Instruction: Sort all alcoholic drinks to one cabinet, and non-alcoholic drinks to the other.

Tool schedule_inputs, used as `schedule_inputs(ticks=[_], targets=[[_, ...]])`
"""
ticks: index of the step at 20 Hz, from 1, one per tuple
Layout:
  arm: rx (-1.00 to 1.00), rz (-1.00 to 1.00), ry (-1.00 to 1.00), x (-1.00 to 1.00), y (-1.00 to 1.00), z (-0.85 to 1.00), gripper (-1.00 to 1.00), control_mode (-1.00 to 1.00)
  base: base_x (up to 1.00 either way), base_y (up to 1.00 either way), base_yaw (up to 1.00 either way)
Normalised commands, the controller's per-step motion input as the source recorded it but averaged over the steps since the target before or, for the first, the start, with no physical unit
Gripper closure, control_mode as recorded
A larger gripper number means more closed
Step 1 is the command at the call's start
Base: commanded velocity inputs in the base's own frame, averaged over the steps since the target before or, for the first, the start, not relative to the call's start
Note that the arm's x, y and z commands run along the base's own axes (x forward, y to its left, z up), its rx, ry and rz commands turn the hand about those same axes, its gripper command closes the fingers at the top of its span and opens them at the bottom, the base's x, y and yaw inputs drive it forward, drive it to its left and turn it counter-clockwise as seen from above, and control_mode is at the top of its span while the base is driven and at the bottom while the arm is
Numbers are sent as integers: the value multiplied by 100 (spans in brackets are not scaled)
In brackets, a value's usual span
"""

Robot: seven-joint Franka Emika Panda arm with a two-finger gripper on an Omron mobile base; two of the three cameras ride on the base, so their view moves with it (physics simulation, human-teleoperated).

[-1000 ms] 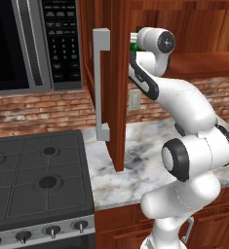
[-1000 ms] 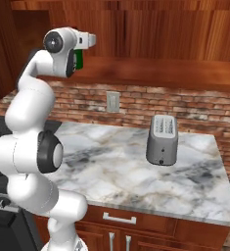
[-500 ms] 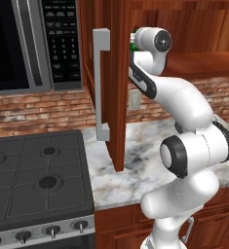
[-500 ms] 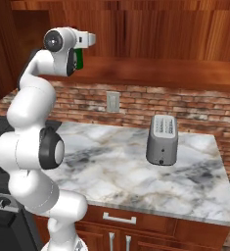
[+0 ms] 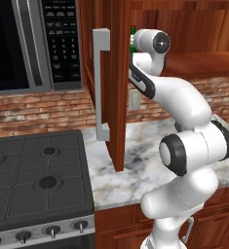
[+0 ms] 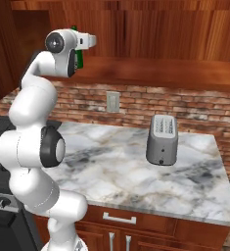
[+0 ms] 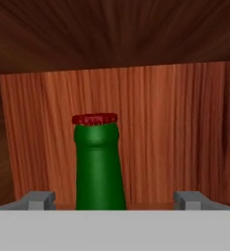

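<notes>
Green bottle (image 7: 100,169), red-capped, upright inside cabinet (image 7: 175,132); hand (image 7: 114,200) spread wide around neck, fingers (image 7: 38,200) clear of glass.

One green glass bottle (image 7: 99,166) with one red cap (image 7: 94,119) standing in the cabinet, one toaster (image 6: 162,139) sitting on the counter, one microwave (image 5: 33,46) hanging, one wall outlet (image 6: 112,101) showing, four stove burners (image 5: 48,182) lying idle

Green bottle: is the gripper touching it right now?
Apart. Hand view: green bottle stands between the gripper's fingertips, wood visible either side.
</notes>
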Motion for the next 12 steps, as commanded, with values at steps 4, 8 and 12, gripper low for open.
schedule_inputs(ticks=[4,8,12], targets=[[0,0,-6,-16,0,0,-100,-100,0,0,0],[0,0,-7,-38,0,2,-100,-100,0,0,0],[0,0,-4,-71,0,8,-100,-100,0,0,0]])
